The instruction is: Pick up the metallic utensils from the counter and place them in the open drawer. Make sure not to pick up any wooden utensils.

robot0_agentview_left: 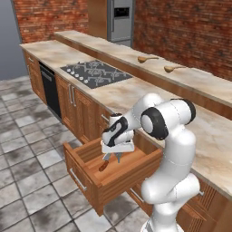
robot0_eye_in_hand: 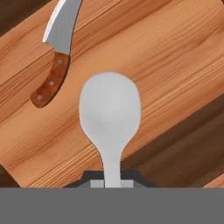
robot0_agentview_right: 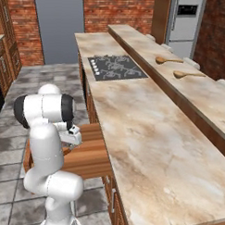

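Arm bent low over the open drawer (robot0_agentview_left: 90, 165), claw (robot0_agentview_left: 116, 156) hanging just above the drawer floor.

Hand view: the silver spoon (robot0_eye_in_hand: 110, 113) stands straight out from the claw (robot0_eye_in_hand: 112, 177), bowl toward 12 o'clock, handle pinched between the fingertips. Claw closed tight on the spoon's handle. Spoon hangs over the drawer's wooden bottom; whether it touches the wood, I cannot tell.

Knife (robot0_eye_in_hand: 56, 57) already lies in the drawer, at about 10 o'clock from the spoon bowl in the hand view, blade running up toward 12, brown handle toward 7. From the left base view its handle (robot0_agentview_left: 104, 166) shows on the drawer floor just below the claw.

Two wooden spoons (robot0_agentview_left: 147, 58) (robot0_agentview_left: 173, 68) sit untouched on the raised back ledge of the counter (robot0_agentview_left: 127, 93), well apart from the arm.

Step in hand, as I read it: the drop-off of the second and last metal piece. Next move calls for parting the fingers so the spoon falls clear beside the knife, then a straight lift out without catching the drawer walls.
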